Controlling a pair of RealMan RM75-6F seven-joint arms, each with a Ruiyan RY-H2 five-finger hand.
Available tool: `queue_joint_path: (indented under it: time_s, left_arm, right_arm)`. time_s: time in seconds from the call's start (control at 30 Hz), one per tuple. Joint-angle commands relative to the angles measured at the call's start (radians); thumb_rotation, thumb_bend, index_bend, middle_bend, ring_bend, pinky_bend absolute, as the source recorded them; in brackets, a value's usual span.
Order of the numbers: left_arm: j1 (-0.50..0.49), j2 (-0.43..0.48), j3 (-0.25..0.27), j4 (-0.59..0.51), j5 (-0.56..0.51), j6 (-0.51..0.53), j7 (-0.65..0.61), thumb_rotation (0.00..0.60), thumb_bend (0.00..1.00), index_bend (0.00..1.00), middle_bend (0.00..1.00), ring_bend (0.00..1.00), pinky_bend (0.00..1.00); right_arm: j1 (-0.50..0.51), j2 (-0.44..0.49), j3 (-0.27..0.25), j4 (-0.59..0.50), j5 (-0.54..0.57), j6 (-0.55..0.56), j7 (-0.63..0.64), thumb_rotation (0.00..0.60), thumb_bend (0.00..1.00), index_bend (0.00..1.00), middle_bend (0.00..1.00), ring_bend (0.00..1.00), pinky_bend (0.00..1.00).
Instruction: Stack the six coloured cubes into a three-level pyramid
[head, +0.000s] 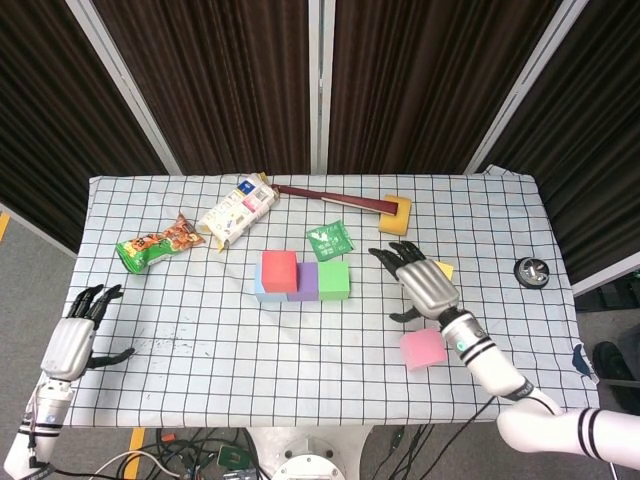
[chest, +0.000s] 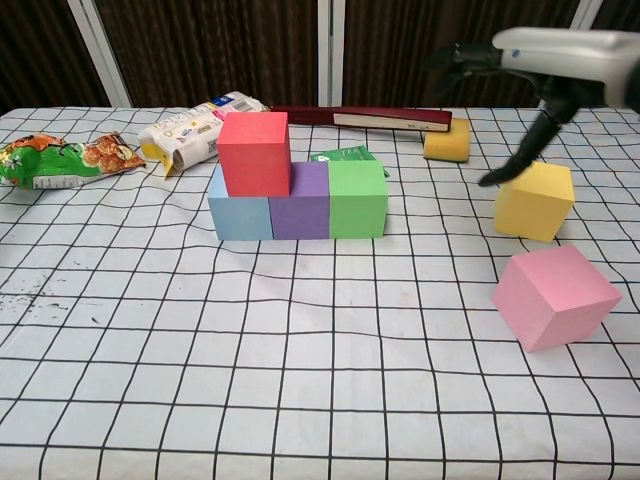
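Yellow cube (chest: 534, 201) sits just below right hand's (head: 424, 283) spread fingers (chest: 470, 55).

Red cube (chest: 254, 152), pink cube (chest: 555, 296), black-gridded white tablecloth (chest: 300, 380)

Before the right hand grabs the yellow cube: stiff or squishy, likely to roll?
The yellow cube probably won't roll: flat faces, sitting square on the table. Its matte surface and soft edges suggest foam, so likely light and slightly squashy. The right hand hovers above it, fingers spread.
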Motion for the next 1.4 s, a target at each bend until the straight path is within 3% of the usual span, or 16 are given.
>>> queue_joint_path:
  time_s: [0.03, 0.3, 0.6, 0.93, 1.2, 1.4]
  left_arm:
    - [-0.001, -0.001, 0.003, -0.010, -0.003, -0.010, 0.014, 0.600, 0.00, 0.07, 0.17, 0.04, 0.07]
    - [-0.006, -0.009, 0.010, -0.037, 0.005, -0.019, 0.050, 0.600, 0.00, 0.07, 0.17, 0.04, 0.07]
    - [-0.003, -0.005, 0.011, -0.048, 0.005, -0.017, 0.050, 0.600, 0.00, 0.07, 0.17, 0.04, 0.07]
    - [0.001, 0.008, 0.002, -0.056, -0.002, -0.004, 0.012, 0.600, 0.00, 0.07, 0.17, 0.04, 0.07]
    - [-0.001, 0.010, 0.006, -0.074, 0.001, -0.013, 0.010, 0.600, 0.00, 0.07, 0.17, 0.04, 0.07]
    - [-0.003, 0.004, 0.007, -0.072, 0.002, -0.019, 0.015, 0.600, 0.00, 0.07, 0.17, 0.04, 0.07]
  right_arm:
    - [-0.085, 0.060, -0.088, -0.006, -0.119, 0.029, 0.082, 0.600, 0.00, 0.00, 0.14, 0.00, 0.00]
    - [-0.156, 0.052, -0.168, 0.077, -0.247, 0.049, 0.154, 0.600, 0.00, 0.00, 0.15, 0.00, 0.00]
    - [-0.169, -0.008, -0.184, 0.161, -0.312, 0.029, 0.192, 0.600, 0.00, 0.00, 0.16, 0.00, 0.00]
    - [-0.185, 0.065, -0.175, 0.090, -0.387, 0.090, 0.180, 0.600, 0.00, 0.00, 0.17, 0.00, 0.00]
    - [-0.189, 0.131, -0.211, 0.044, -0.390, 0.031, 0.125, 0.600, 0.00, 0.00, 0.17, 0.00, 0.00]
    - [-0.188, 0.111, -0.204, 0.064, -0.338, -0.021, 0.094, 0.600, 0.00, 0.00, 0.17, 0.00, 0.00]
